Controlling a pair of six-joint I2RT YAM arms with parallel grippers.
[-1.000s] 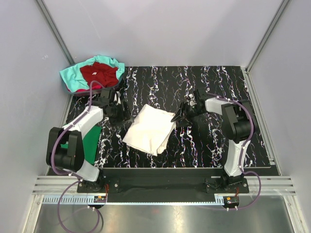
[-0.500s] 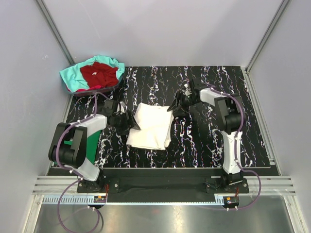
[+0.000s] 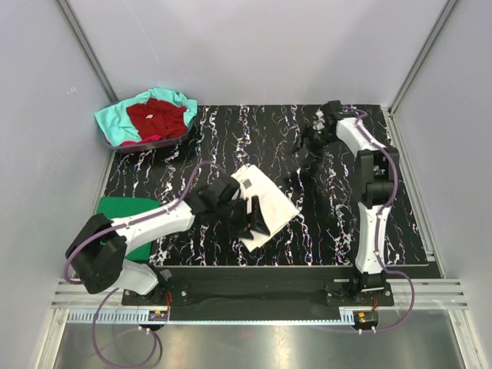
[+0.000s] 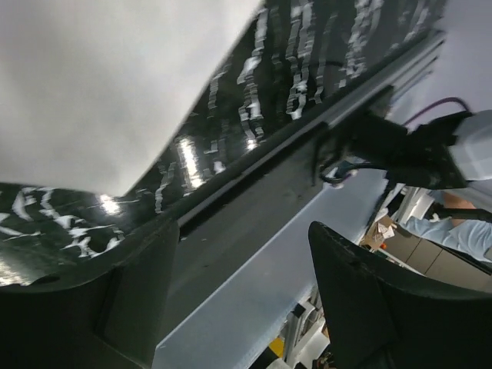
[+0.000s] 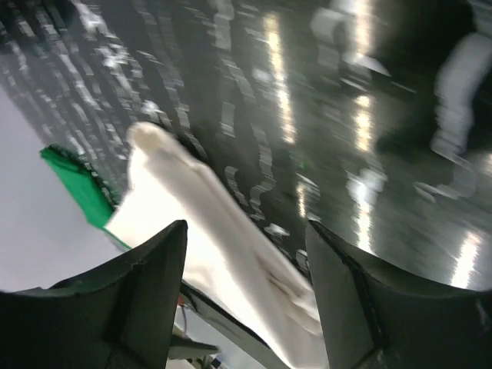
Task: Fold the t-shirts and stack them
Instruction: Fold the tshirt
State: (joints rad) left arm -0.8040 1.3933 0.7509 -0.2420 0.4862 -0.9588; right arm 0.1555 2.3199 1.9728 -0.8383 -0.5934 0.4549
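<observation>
The white t-shirt (image 3: pixel 273 201) lies folded and skewed on the black marbled table (image 3: pixel 346 200), near the middle. It also shows in the left wrist view (image 4: pixel 100 84) and the right wrist view (image 5: pixel 223 261). My left gripper (image 3: pixel 256 221) reaches across the shirt's near-left part, open and empty (image 4: pixel 242 296). My right gripper (image 3: pixel 310 147) is open and empty (image 5: pixel 246 300), raised at the back right, apart from the shirt. A folded green t-shirt (image 3: pixel 123 215) lies at the table's left edge and shows in the right wrist view (image 5: pixel 77 181). The dark red t-shirt (image 3: pixel 157 115) and teal t-shirt (image 3: pixel 115 123) lie crumpled at the back left.
The pile of crumpled shirts sits at the table's far-left corner. Grey walls enclose the table on three sides. A metal rail (image 3: pixel 254 292) runs along the near edge by the arm bases.
My left arm swept right and nearer over the white shirt, which shifted right and turned. My right gripper drew back from the shirt to the far right.
</observation>
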